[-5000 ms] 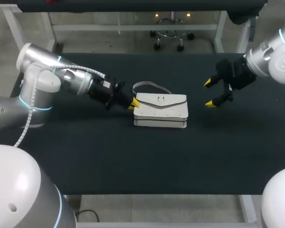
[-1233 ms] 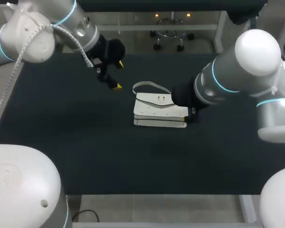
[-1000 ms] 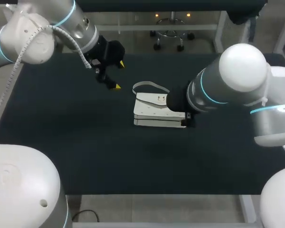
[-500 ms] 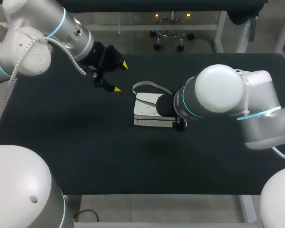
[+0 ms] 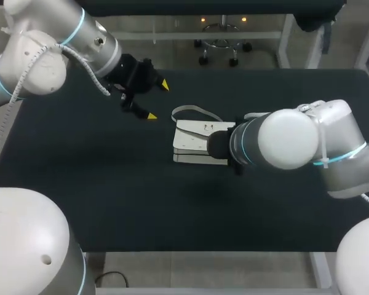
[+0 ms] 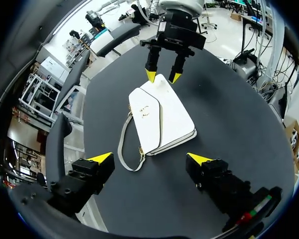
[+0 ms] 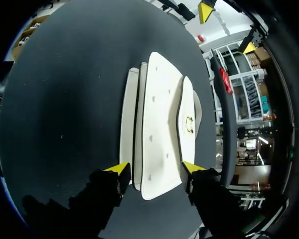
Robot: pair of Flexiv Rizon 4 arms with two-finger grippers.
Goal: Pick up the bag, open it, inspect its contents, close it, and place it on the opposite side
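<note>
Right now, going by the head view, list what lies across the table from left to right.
Left arm's black pincer with yellow tips → white rectangular flap handbag → bulky white and grey right arm, which covers the handbag's right end.

My left gripper (image 6: 150, 158) hangs over the dark table (image 6: 229, 114), fingers spread wide. Ahead lies the white bag (image 6: 164, 117), its strap (image 6: 122, 149) looped beside it. My right gripper (image 6: 163, 76) has parted tips at the bag's far end.

light: bright, even | shadows: soft on table (image 5: 172, 209) | glare: bag (image 6: 162, 119)
</note>
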